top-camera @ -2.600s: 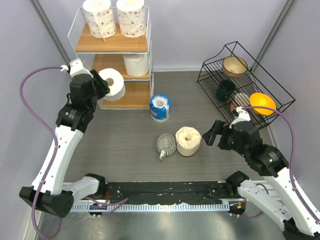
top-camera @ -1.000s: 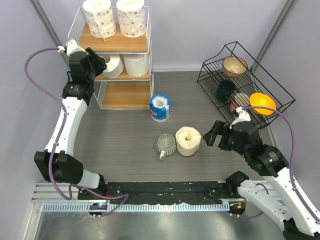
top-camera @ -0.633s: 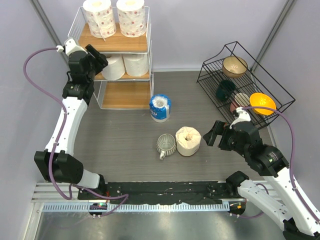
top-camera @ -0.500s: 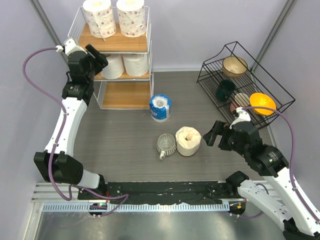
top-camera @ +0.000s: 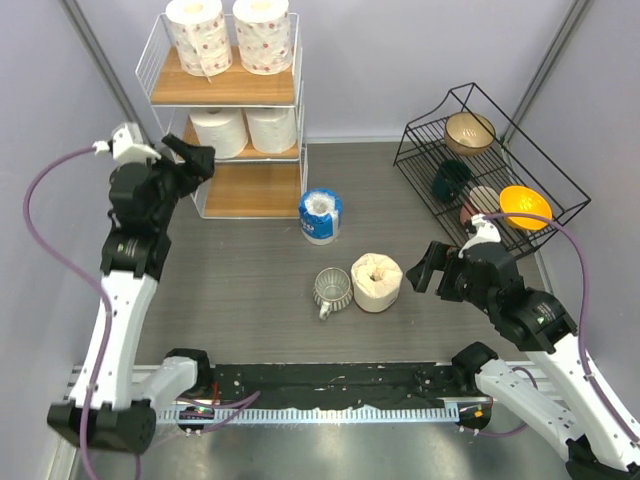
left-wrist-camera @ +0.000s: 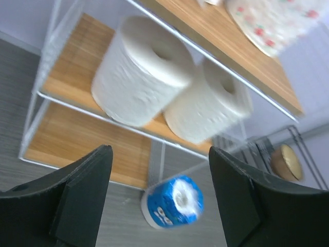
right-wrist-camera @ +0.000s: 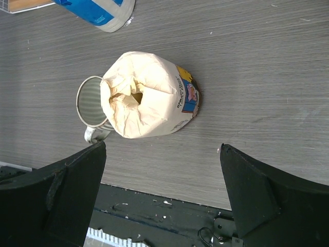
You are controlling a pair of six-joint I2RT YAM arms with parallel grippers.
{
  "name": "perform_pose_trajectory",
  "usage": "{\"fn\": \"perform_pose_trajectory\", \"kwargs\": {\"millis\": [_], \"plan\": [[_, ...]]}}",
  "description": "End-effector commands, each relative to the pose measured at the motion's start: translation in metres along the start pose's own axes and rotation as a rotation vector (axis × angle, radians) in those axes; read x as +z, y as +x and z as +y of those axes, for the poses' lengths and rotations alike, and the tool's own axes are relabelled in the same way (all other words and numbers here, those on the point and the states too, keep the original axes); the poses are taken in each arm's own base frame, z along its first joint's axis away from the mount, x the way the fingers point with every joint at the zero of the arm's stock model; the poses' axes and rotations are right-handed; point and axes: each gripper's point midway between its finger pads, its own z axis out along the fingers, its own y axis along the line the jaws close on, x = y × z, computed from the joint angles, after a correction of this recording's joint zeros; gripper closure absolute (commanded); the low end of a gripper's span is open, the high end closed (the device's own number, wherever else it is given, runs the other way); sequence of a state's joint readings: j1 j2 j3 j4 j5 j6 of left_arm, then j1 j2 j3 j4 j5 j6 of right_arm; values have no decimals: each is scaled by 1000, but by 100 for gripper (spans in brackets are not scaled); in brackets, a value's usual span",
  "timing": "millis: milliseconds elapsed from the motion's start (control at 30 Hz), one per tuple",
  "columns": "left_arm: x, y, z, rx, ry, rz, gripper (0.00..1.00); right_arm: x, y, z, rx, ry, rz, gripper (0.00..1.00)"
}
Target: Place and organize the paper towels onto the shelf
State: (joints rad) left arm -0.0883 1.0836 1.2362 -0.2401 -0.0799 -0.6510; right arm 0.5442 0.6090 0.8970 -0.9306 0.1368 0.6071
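left end effector (top-camera: 190,163) clear of shelf (top-camera: 245,196) edge

shelf (top-camera: 250,190): white wire, matt wood boards
white rolls (left-wrist-camera: 139,77): soft dimpled paper
blue roll (top-camera: 320,215): glossy wrap
table (top-camera: 250,270): matt grey woodgrain

Mug (top-camera: 333,288) just beside cream roll (top-camera: 377,282), opposite side free

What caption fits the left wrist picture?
Two plain white paper rolls share the white wire shelf's middle board; a blue-wrapped roll sits below.
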Motion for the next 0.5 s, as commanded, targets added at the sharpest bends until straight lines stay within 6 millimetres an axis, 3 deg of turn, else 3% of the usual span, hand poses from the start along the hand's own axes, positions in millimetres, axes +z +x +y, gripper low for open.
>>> {"fn": "perform_pose_trajectory", "kwargs": {"millis": [0, 33, 67, 100, 133, 167, 267, 300, 400, 467], "plan": [[-49, 47, -20, -99, 180, 171, 18, 7, -7, 5, -10, -6, -15, 2], [-52, 80, -11, -113, 179, 247, 18, 8, -8, 6, -11, -8, -17, 2], [-64, 101, -19, -109, 221, 291, 17, 9, -8, 8, -12, -12, -14, 2], [-67, 117, -17, -103, 210, 310, 16, 10, -9, 10, -14, -21, -17, 2], [-70, 147, -6, -92, 180, 363, 15, 12, -9, 11, -15, -20, -12, 2], [-79, 170, -17, -76, 213, 417, 14, 13, -10, 12, -13, -25, -12, 2], [-74, 201, -15, -106, 174, 428, 14, 14, -11, 16, -3, -39, -13, 2], [-69, 212, -24, -115, 193, 433, 14, 14, -11, 17, 4, -45, -15, 2], [-53, 244, -22, -139, 147, 464, 13, 11, -12, 18, 13, -54, -25, 2], [-36, 242, -31, -160, 151, 417, 12, 9, -13, 18, 22, -56, -34, 2]]}}
